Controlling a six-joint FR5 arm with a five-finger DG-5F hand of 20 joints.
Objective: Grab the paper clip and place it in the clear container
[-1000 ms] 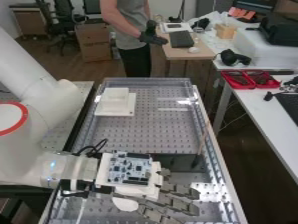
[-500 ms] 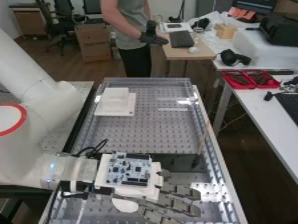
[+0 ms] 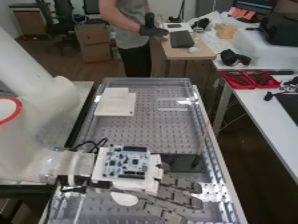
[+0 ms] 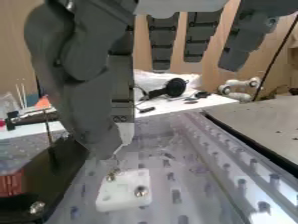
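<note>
Item: one hand (image 3: 174, 194), extending over the near end of the perforated bench (image 3: 143, 132); whether the fingers are holding anything, cannot tell.
Item: one thin wire-like piece, possibly the paper clip (image 4: 117, 161), showing faintly just below the hand's lowest tips in the wrist view; its long axis seemingly running near upright, its ends too small to tell.
Item: one white block (image 4: 125, 190) with metal screws, lying beneath that piece; contact uncertain.
Item: one circuit board (image 3: 126, 162), resting atop the hand's mount.
Item: one white stepped block (image 3: 116, 104), sitting toward the bench's far end.
</note>
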